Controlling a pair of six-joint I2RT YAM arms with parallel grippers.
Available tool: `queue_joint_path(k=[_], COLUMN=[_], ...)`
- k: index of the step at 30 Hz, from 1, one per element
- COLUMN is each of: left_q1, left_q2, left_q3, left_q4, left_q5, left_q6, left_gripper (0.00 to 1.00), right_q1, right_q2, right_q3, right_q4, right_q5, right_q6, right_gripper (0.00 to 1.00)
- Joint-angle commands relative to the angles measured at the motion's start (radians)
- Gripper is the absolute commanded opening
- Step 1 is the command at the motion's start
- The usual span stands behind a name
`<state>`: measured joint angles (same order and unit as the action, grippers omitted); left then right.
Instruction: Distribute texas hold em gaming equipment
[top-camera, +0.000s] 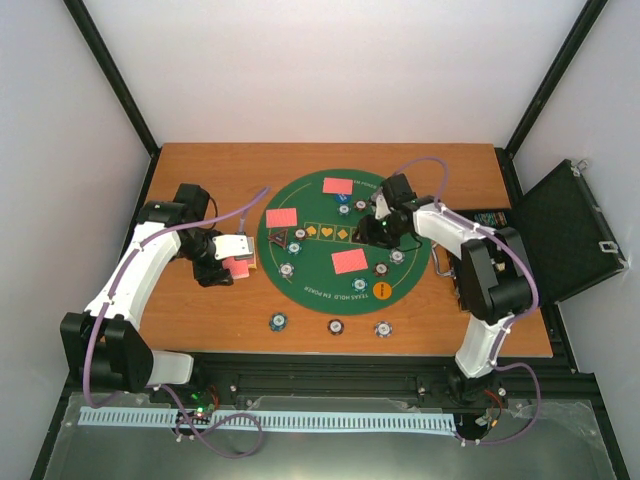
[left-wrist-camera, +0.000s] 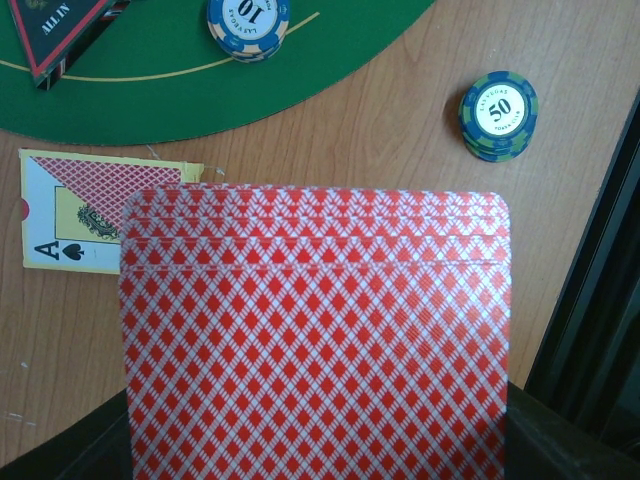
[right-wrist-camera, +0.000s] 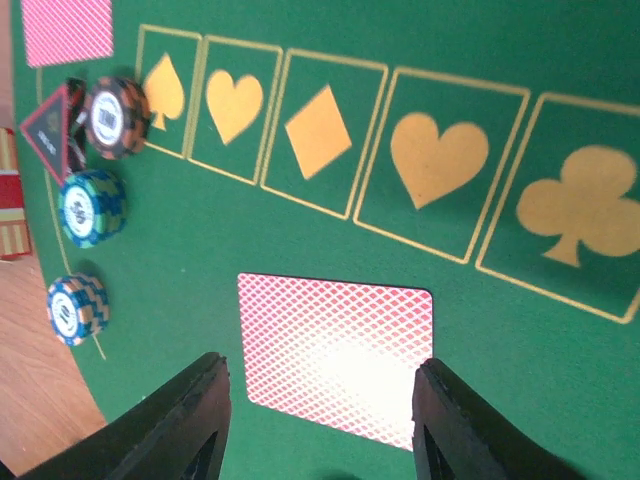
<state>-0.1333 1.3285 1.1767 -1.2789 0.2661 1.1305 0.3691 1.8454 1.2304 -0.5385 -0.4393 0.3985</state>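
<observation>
1. The left gripper (top-camera: 236, 258) is clamped on a stack of red-backed cards (left-wrist-camera: 315, 340). The stack fills the lower middle of the left wrist view, with its top edges slightly fanned. In the top view it sits left of the green felt mat (top-camera: 310, 200), over the wooden table (top-camera: 230, 175).
2. At the left of the left wrist view, a card box printed with an ace of spades (left-wrist-camera: 60, 215) lies flat on the wood, partly hidden behind the stack.
3. A blue-green chip stack marked 50 (left-wrist-camera: 498, 115) stands on the wood at the upper right of that view. A blue and cream chip stack marked 10 (left-wrist-camera: 248, 25) stands just inside the mat's edge at the top. The black-red "ALL IN" triangular marker (left-wrist-camera: 58, 30) lies at the upper left.
4. The right gripper (right-wrist-camera: 322, 375) is spread wide and holds nothing. Its dark fingers (right-wrist-camera: 190, 420) frame a face-down card (right-wrist-camera: 335, 350) lying on the felt at the lower centre of the right wrist view. The tips do not touch the felt.
5. Above that card runs the printed row of suit boxes (right-wrist-camera: 318, 130). A second face-down card (right-wrist-camera: 65, 28) lies in the upper left corner.
6. In the top view, a third face-down card (top-camera: 338, 185) lies at the top of the mat and an orange button disc (top-camera: 385, 290) at its lower right. A row of three chip stacks (top-camera: 335, 325) stands on the wood below the mat. An open black case (top-camera: 565, 235) lies at the right edge.
</observation>
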Motion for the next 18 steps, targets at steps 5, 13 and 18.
queue_joint_path(k=[5,13,18], left_q1=[-0.005,-0.005,-0.005], left_q2=[-0.018,-0.017,-0.015], left_q3=[0.042,0.047,0.046], left_q4=[-0.013,-0.005,-0.005], left_q5=[0.031,0.048,0.041], left_q6=[0.02,0.012,0.011], left_gripper=[0.14,0.14,0.14], right_q1=[0.121,0.371,0.445], right_q2=[-0.151,-0.115,-0.037], right_q3=[-0.064,-0.103,-0.099], right_q4=[0.154,0.59,0.807], right_q5=[-0.141,-0.295,-0.316], right_q6=[0.154,0.475,0.614], right_gripper=[0.63,0.69,0.7])
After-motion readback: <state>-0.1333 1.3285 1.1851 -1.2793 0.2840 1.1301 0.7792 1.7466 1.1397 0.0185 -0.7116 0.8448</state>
